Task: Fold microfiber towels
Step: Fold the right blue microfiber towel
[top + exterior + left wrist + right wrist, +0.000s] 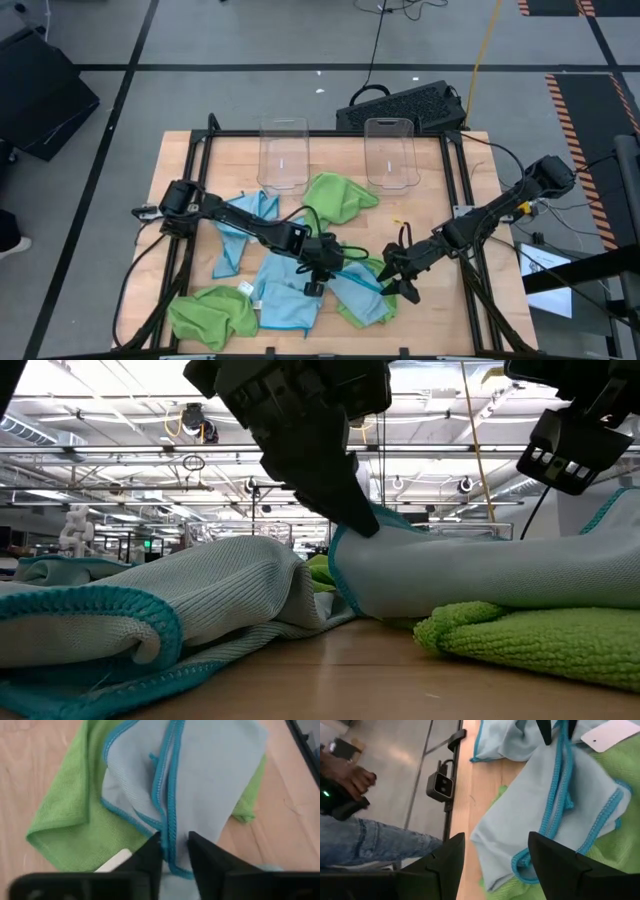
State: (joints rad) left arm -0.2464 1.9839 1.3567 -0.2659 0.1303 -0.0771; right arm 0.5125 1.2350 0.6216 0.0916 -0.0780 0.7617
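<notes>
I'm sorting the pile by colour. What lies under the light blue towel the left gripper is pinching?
A lime green towel lies under the blue towel, showing on both sides of it. The left gripper pinches the blue hem. How the green's covered middle lies is hidden.

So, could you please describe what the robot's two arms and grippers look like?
Both are slim black jointed arms trailing black cables. The left gripper and right gripper each end in two dark, tapered, matte fingers. The right arm shows a small yellow marking.

no legible text anywhere — the white tag (pixel 611 734) on the towels apparently blank
</notes>
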